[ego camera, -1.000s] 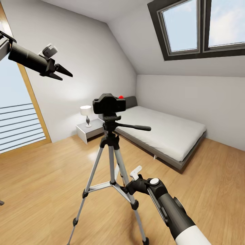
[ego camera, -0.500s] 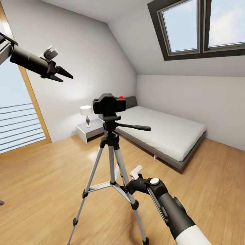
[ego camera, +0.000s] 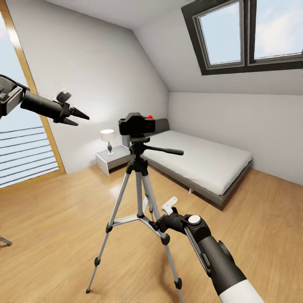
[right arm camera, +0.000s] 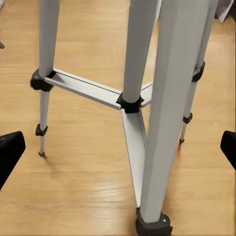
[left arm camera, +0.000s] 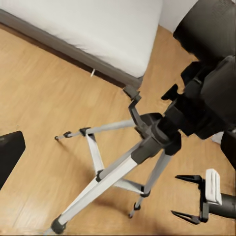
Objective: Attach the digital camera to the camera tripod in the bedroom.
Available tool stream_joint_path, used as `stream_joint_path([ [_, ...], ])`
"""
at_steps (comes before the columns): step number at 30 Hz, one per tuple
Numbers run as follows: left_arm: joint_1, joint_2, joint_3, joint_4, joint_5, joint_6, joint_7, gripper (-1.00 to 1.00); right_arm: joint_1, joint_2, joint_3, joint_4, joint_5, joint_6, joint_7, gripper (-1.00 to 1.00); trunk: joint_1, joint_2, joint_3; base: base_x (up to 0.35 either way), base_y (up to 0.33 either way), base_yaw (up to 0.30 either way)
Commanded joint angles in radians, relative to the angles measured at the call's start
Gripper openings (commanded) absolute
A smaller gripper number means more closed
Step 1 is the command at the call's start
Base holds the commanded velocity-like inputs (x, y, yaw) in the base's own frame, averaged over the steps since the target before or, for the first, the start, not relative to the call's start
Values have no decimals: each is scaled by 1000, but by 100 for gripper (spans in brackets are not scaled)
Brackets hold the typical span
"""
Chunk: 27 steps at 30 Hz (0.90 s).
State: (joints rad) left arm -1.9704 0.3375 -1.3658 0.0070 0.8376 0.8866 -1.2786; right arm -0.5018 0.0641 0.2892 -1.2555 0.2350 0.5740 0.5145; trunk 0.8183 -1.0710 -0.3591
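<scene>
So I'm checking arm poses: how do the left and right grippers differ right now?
The left gripper is raised beside the digital camera, level with it and clear of it; the right gripper sits low against the camera tripod legs. The left's jaws are spread wide; so are the right's. Both hold nothing.

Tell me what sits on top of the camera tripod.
The digital camera sits on the camera tripod head plate, a round red button on its top, with the bed behind it. The joint between camera and plate is hidden by the camera body, so attachment cannot be confirmed.
</scene>
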Motion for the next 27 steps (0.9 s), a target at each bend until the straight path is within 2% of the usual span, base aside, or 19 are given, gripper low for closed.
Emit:
stream_joint_path([
  [1, 22, 5, 4, 1, 11, 9, -5, 100, 1, -1, -1, -17, 11, 5, 8, 100, 0, -1, -1, -116, 0, 0],
  [5, 86, 15, 16, 1, 18, 7, -4, 100, 8, -3, -3, -54, 11, 9, 8, 100, 0, -1, -1, -80, 0, 0],
  [6, 86, 15, 16, 1, 18, 7, -4, 100, 8, -3, -3, -54, 11, 9, 8, 100, 0, -1, -1, -60, 0, 0],
  [10, 169, 21, 40, 1, 26, -1, 4, 100, 16, -6, -4, -94, 11, 14, 7, 100, 0, -1, -1, -35, 0, 0],
  [11, 169, 21, 40, 1, 26, -1, 4, 100, 16, -6, -4, -94, 11, 14, 7, 100, 0, -1, -1, -24, 0, 0],
  [15, 241, 29, 106, 1, 41, -21, 42, 100, 26, -8, -6, -116, 11, 15, 7, 100, 0, -1, -1, -14, 0, 0],
  [16, 241, 29, 106, 1, 41, -21, 42, 100, 26, -8, -6, -116, 11, 15, 7, 100, 0, -1, -1, -10, 0, 0],
  [19, 296, 42, 157, 0, 48, -33, 76, 100, 34, -10, -9, -122, 11, 16, -5, 100, 0, -1, -1, -6, 0, 0],
  [20, 296, 42, 157, 0, 48, -33, 76, 100, 34, -10, -9, -122, 11, 16, -5, 100, 0, -1, -1, -5, 0, 0],
  [24, 407, 52, 209, 0, 55, -49, 104, 100, 41, -14, -26, -113, 12, 16, -53, 100, 0, -1, -1, -3, 0, 0],
  [25, 407, 52, 209, 0, 55, -49, 104, 100, 41, -14, -26, -113, 12, 16, -53, 100, 0, -1, -1, -2, 0, 0],
  [27, 480, 53, 241, 0, 65, -73, 112, 100, 49, -22, -41, -90, 12, 16, -90, 100, 0, -1, -1, -2, 0, 0],
])
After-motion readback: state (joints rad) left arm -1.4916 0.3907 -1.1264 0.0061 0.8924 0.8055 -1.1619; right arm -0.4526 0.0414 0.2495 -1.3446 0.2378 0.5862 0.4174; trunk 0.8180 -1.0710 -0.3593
